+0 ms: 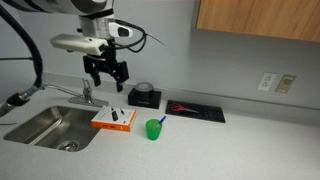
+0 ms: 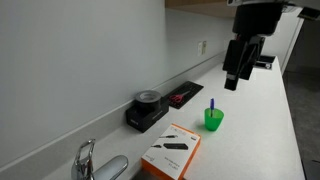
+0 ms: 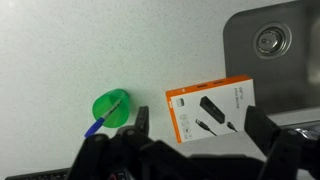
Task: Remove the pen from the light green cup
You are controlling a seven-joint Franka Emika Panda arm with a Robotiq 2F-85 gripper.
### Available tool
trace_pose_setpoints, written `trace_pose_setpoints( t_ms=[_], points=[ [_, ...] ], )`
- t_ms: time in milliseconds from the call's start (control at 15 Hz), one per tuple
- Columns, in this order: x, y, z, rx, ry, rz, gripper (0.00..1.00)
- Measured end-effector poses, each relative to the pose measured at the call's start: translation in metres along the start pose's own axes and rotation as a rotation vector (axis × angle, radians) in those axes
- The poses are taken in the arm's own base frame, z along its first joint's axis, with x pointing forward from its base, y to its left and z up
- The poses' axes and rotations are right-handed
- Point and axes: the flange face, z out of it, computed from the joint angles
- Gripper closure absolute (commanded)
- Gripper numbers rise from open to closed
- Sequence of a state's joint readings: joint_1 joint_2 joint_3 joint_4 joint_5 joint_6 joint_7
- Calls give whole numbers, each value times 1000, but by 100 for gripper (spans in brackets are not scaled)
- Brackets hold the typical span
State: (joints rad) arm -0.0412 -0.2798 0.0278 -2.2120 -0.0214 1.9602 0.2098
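A light green cup [image 1: 153, 129] stands on the grey counter with a blue pen [image 1: 160, 121] leaning out of it. Both also show in an exterior view, cup [image 2: 214, 120] and pen [image 2: 211, 105], and in the wrist view, cup [image 3: 110, 106] and pen [image 3: 100, 121]. My gripper [image 1: 105, 80] hangs open and empty well above the counter, over the orange box and left of the cup. In the wrist view its fingers [image 3: 195, 125] frame the orange box, with the cup off to the left.
An orange and white box [image 1: 115, 120] lies next to the steel sink [image 1: 50, 127] with a faucet [image 1: 86, 93]. A round object on a black box and a black keyboard [image 1: 195, 109] sit by the back wall. A cabinet [image 1: 258, 18] hangs above.
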Motion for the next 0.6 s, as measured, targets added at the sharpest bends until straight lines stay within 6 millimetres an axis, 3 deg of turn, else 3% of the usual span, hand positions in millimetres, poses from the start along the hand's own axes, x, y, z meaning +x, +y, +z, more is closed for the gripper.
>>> trace_pose_setpoints(
  t_ms=[400,600],
  points=[
    [47,61,78,-46,-2,128,0],
    [51,72,94,-53,-27,152,0]
  ],
)
